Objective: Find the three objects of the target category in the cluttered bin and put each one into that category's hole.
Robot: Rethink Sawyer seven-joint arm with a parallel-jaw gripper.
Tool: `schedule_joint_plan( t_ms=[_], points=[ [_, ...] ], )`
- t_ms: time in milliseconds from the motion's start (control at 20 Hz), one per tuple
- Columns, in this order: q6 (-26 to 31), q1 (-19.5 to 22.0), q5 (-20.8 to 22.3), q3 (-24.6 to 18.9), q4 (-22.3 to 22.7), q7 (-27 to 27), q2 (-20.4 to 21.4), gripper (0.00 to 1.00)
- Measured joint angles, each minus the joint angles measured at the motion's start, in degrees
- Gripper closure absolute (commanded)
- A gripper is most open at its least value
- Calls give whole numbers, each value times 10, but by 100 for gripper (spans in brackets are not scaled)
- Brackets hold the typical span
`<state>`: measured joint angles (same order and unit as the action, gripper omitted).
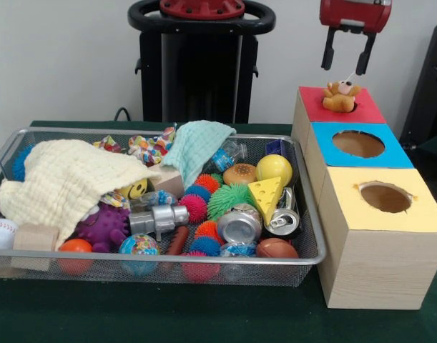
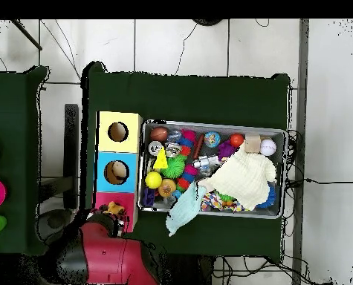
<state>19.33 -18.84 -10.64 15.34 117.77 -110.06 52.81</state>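
Above the far red-topped wooden box (image 1: 337,108), the red and black gripper (image 1: 344,63) hangs with its two fingers apart and empty, over a small brown plush bear (image 1: 341,96) sitting in that box's hole. Three boxes stand in a row, red, blue (image 1: 357,145) and yellow (image 1: 384,198). Left of them, the wire mesh bin (image 1: 306,236) holds two cloths, a cream one (image 1: 64,180) and a mint one (image 1: 195,146), which hide much of the clutter beneath.

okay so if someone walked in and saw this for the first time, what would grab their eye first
Probably the wire mesh bin crammed with bright toys, with a pale yellow waffle cloth draped over its left half in the front view. Next, the row of three wooden boxes topped red, blue and yellow beside it, where a small brown plush bear sits at the red box's hole, just below the open red and black gripper.
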Motion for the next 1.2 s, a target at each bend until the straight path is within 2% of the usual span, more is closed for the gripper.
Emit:
schedule_joint_plan(
  t_ms=[200,250,1200],
  points=[
    [0,0,0,0,0,0,0,0],
    [0,0,0,0,1,0,0,100],
    [0,-8,0,-1,4,0,-11,100]
  ],
)
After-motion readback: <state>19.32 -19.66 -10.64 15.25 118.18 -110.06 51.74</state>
